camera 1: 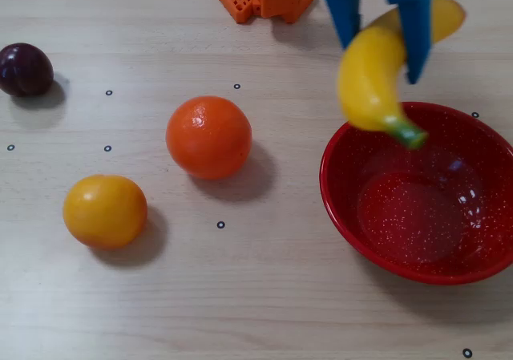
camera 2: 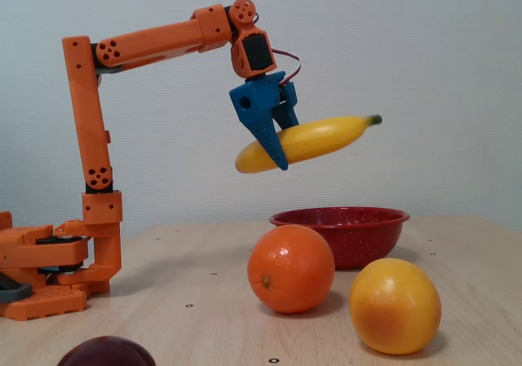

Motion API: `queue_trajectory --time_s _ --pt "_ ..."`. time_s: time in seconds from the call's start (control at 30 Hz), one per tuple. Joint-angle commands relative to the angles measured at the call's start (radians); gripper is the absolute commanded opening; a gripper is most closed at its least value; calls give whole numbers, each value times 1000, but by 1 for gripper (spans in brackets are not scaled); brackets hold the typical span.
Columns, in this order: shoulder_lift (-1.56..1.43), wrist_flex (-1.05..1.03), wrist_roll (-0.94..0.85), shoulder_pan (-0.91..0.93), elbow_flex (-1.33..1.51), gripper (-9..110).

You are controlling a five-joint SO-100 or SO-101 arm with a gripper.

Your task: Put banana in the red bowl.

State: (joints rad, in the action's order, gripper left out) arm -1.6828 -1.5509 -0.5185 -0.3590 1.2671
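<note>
The banana (camera 1: 374, 75) hung in the air, long axis slanting: in the overhead view its green stem end pointed down-right over the rim of the red bowl (camera 1: 353, 216), its other end up-right past the end effector (camera 1: 383, 51). In the fixed view it tilted gently, stem end higher. The blue end effector (camera 2: 277, 150) was clamped across the banana's middle, fingers pointing down. The orange arm (camera 2: 155, 41) reached out level from its upright post. The banana was glossy yellow; the bowl below was shallow, red, white-speckled, on the pale wood-grain worktop (camera 1: 240, 296).

Arm outstretched, tool (camera 2: 280, 156) clamped, pointing down
</note>
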Motion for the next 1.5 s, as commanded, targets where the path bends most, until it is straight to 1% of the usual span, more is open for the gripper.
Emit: queue_trajectory --time_s 0.0,0.27,0.6,0.97,1.03,1.23,1.47 --pt "-28 57 29 -38 -49 0" --pt "60 115 34 -103 -43 0" --pt "218 206 28 -83 -117 0" --pt "305 356 -78 -49 -130 0" --pt "310 365 -97 -40 -127 5" --pt "308 393 -150 -8 -87 11" --pt "302 437 -219 38 -17 25"
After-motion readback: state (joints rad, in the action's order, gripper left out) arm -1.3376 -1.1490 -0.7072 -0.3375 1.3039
